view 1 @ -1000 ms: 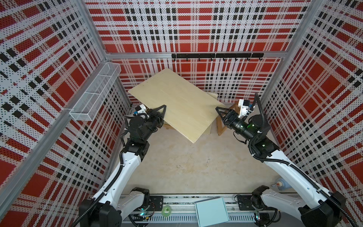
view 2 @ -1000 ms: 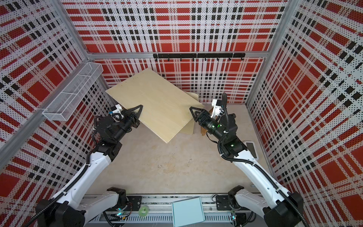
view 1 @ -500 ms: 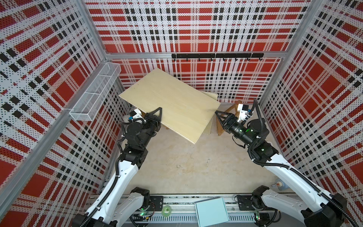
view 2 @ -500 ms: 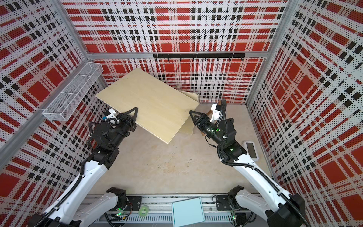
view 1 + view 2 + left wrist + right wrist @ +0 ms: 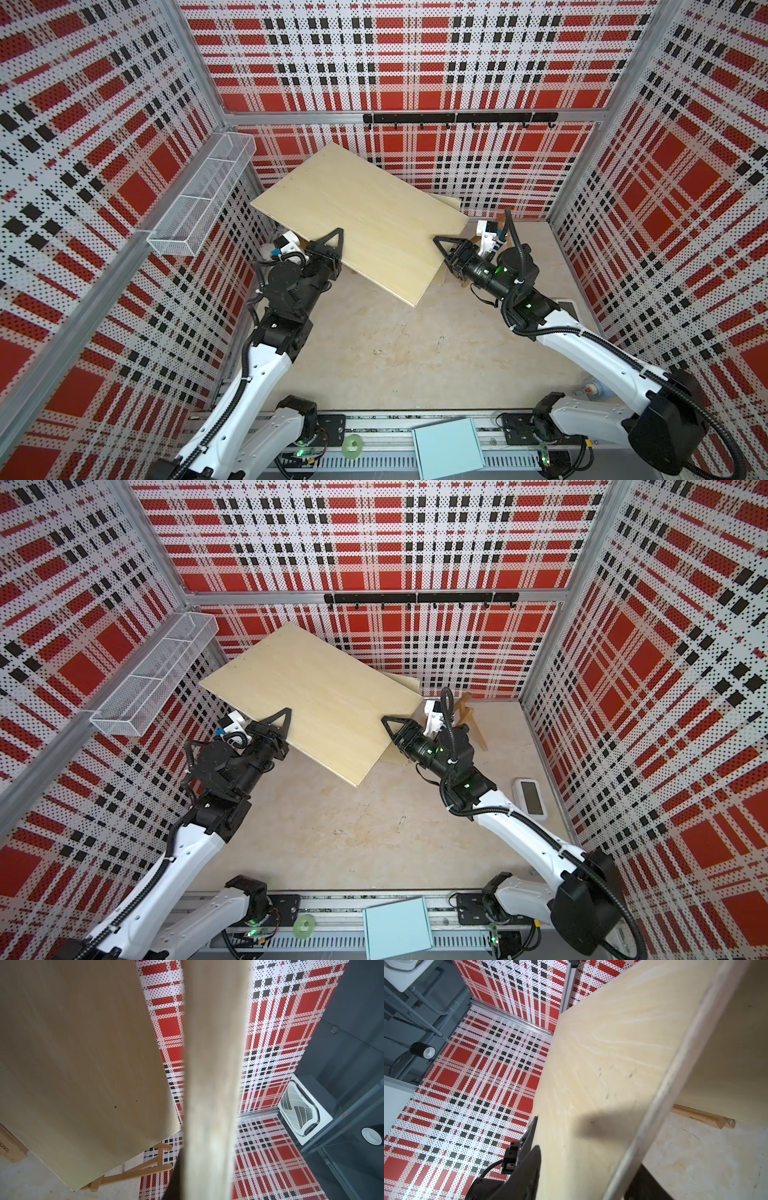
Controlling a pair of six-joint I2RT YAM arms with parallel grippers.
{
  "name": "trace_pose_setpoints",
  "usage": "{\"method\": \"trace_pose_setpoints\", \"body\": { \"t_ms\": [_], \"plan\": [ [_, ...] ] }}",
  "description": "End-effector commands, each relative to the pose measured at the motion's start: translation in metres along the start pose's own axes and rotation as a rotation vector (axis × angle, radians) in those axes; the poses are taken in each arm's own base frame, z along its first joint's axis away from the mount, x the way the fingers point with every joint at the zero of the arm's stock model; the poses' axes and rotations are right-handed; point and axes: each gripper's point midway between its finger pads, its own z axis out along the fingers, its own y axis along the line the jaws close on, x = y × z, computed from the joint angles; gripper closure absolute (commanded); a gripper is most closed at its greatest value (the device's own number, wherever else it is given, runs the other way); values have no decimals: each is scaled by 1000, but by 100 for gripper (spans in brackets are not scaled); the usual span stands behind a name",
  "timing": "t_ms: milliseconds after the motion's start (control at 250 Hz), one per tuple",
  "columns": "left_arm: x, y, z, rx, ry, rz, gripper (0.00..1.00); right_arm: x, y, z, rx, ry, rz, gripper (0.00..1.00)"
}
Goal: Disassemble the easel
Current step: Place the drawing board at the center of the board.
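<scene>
The big board (image 5: 361, 220) is hanging tilted in the air, held off the easel stand (image 5: 479, 731), which is standing on the bench (image 5: 395, 353) by the back wall. The left gripper (image 5: 338, 239) is clamping the board's long front edge, fingers closed on it. The right gripper (image 5: 440, 245) is straddling the edge nearest the stand, but its fingers are not pinching yet. A second board (image 5: 405, 682) is leaning by the stand. I reckon half the job is remaining.

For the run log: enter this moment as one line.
left gripper: shut on board | right gripper: straddling board edge | board: tilted, off table
</scene>
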Motion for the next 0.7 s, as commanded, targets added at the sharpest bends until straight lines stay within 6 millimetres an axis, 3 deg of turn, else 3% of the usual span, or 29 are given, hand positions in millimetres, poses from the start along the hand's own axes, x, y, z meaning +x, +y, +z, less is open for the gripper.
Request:
{"method": "trace_pose_setpoints", "body": {
  "t_ms": [0, 84, 252, 312, 488, 576, 692],
  "plan": [
    [-18, -117, -41, 388, -69, 3, 100, -13, 45, 2, -164, -47, 5, 51],
    [-19, -105, -42, 330, -80, 19, 100, -17, 50, 2, -176, -75, -8, 66],
    [-19, -85, -44, 275, -94, 28, 100, -18, 52, 1, -197, -98, 1, 85],
    [-17, -80, -44, 251, -85, 56, 79, -18, 52, 1, -210, -100, 9, 100],
    [-2, -71, -42, 198, -4, 158, 46, -19, 63, -5, -245, -99, 12, 100],
    [5, -67, -43, 169, 36, 199, 33, -19, 72, -7, -284, -88, 25, 100],
    [10, -60, -46, 122, 76, 257, 25, -21, 76, -10, -335, -100, 88, 100]
  ]
}}
